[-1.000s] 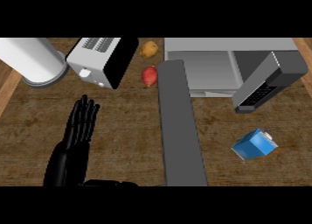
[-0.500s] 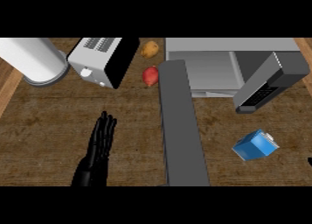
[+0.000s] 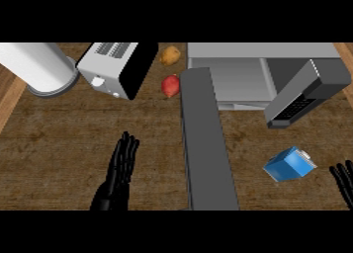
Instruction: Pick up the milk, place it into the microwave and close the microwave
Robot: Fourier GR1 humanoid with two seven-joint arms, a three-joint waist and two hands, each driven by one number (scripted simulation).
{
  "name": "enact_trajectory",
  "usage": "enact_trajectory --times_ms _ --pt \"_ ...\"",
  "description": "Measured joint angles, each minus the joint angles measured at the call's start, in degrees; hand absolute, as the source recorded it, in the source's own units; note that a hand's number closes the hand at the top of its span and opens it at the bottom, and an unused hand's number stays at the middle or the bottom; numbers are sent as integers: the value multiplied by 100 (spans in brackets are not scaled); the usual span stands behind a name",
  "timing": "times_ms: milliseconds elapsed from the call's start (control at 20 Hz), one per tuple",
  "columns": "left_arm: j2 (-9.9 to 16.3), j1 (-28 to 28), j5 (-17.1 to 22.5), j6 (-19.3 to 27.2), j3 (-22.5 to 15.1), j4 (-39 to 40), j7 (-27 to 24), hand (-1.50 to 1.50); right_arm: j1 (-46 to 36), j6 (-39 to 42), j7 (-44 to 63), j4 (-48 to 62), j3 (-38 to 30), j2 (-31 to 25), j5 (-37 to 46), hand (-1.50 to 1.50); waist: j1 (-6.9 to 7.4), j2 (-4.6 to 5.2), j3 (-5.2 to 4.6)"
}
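Both my hands, left (image 3: 119, 170) and right (image 3: 350, 183), fingers straight, are cut off below; boxy blue milk (image 3: 288, 164) untouched.

The right hand (image 3: 348, 184) is cut by the view's right and lower edges; only its straight fingers show. The left hand (image 3: 117, 174) runs off the lower edge at the wrist. The white cylinder (image 3: 34, 66) is clipped at the top left corner. The microwave (image 3: 259, 74) meets the top edge, its back unseen.

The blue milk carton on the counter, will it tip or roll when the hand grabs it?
The milk carton looks boxy with flat faces, so rolling seems unlikely. It stands upright, so a sideways nudge from the right hand might topple it. It probably stays stiff.
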Motion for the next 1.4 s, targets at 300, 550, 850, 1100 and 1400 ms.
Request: enact_trajectory --times_ms 300,550,850,1100,1400 --pt "171 137 230 -187 104 30 -186 -150 -821 -426 -519 1310 -81 -207 489 -150 21 4 1" --pt "360 361 485 -373 211 -14 -402 -150 -1413 -915 -1020 2332 -48 -307 886 -150 29 5 2" --pt "652 653 821 -649 466 -164 -620 -150 -2144 -1473 -1689 3663 -53 -491 1259 -150 44 7 2" --pt "871 823 1065 -882 725 -231 -738 -150 -2687 -1898 -2246 4788 -89 -603 1371 150 49 8 2" --pt "1068 1042 1251 -1098 912 -354 -822 -150 -3292 -2211 -2647 5887 -235 -828 1311 150 60 5 -4"
